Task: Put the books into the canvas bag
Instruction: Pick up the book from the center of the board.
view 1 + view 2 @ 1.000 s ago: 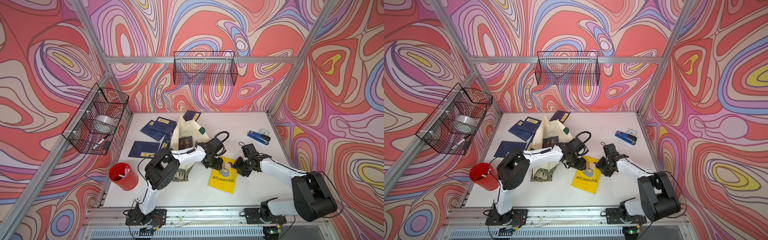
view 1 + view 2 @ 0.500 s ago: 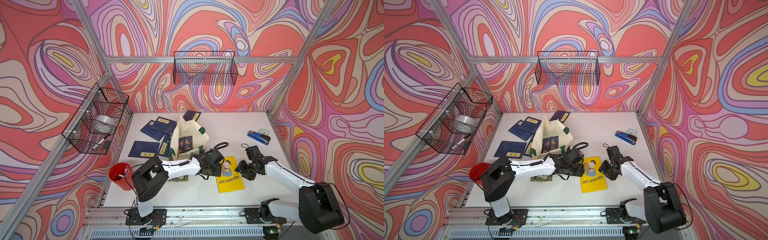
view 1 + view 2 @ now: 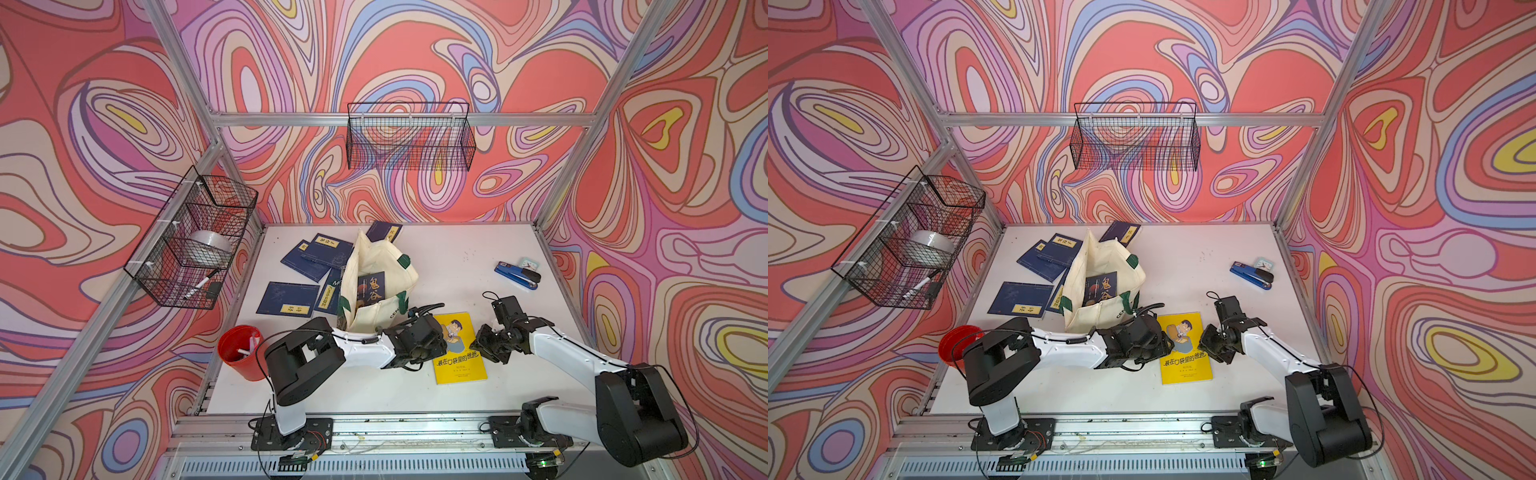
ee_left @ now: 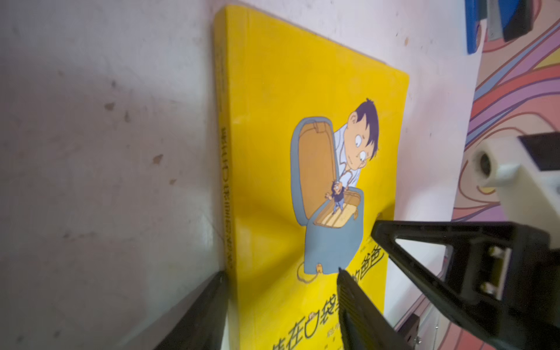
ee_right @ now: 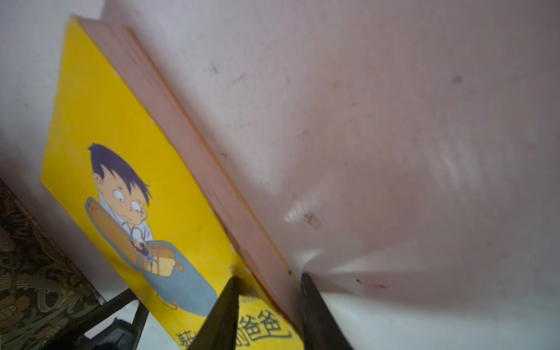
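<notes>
1. Lowered, the left arm (image 3: pixel 361 353) stretches across the table (image 3: pixel 457 266).
2. Canvas bag (image 3: pixel 382 257) stands open, far-left.
3. Yellow book (image 3: pixel 461 357) lies flat between the arms, long axis near-far.
4. Left end effector (image 4: pixel 281 272) gapes astride its spine; right end effector (image 5: pixel 268 277) straddles the page edge, grip unclear.

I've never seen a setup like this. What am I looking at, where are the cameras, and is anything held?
These are two robot arms at a white table, each ending in a two-fingered gripper. The top views look down from overhead; each wrist view is a camera on an arm. On the table are navy books, a stapler, a red cup and a canvas bag with a dark book inside. The yellow book lies flat between the arms: the left gripper, open, straddles its spine, the right gripper its page edge. Nothing is lifted.
</notes>
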{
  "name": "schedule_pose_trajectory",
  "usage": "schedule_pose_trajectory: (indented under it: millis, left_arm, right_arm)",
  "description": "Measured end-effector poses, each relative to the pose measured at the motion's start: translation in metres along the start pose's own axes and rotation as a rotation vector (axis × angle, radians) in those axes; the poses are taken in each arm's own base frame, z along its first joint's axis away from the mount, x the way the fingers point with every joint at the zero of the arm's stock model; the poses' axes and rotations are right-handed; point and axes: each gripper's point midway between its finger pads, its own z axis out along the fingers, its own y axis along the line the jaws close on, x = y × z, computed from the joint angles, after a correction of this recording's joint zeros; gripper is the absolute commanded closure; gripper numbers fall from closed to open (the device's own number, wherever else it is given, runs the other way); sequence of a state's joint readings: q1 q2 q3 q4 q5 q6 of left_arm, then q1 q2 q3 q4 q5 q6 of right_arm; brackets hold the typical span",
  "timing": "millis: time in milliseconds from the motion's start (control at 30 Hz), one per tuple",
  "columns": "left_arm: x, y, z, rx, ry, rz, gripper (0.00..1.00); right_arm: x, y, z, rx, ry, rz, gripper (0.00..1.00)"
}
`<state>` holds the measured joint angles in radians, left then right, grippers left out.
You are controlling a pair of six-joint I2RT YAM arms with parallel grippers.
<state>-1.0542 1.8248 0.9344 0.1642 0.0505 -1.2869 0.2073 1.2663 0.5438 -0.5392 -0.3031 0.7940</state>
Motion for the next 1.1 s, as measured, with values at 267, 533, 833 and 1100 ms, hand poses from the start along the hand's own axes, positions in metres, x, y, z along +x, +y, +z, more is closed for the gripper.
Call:
schedule_pose_trajectory:
  millis: [267, 533, 833, 1100]
  left_arm:
    - [-0.011, 0.003, 0.002, 0.038, -0.034, -0.034, 0.54]
    - [-0.022, 0.000, 0.004, 0.144, -0.070, -0.046, 0.54]
    - [0.005, -0.038, -0.002, 0.306, 0.042, 0.011, 0.57]
    - [0.012, -0.034, -0.005, 0.293, 0.067, 0.053, 0.98]
  right_arm:
    - [-0.003, 0.003, 0.001, -0.032, -0.011, 0.024, 0.65]
    - [-0.009, 0.008, 0.003, -0.044, -0.014, 0.036, 0.59]
    - [-0.009, 0.027, 0.007, -0.129, 0.008, 0.013, 0.54]
    - [-0.007, 0.027, 0.003, -0.129, 0.007, 0.011, 0.53]
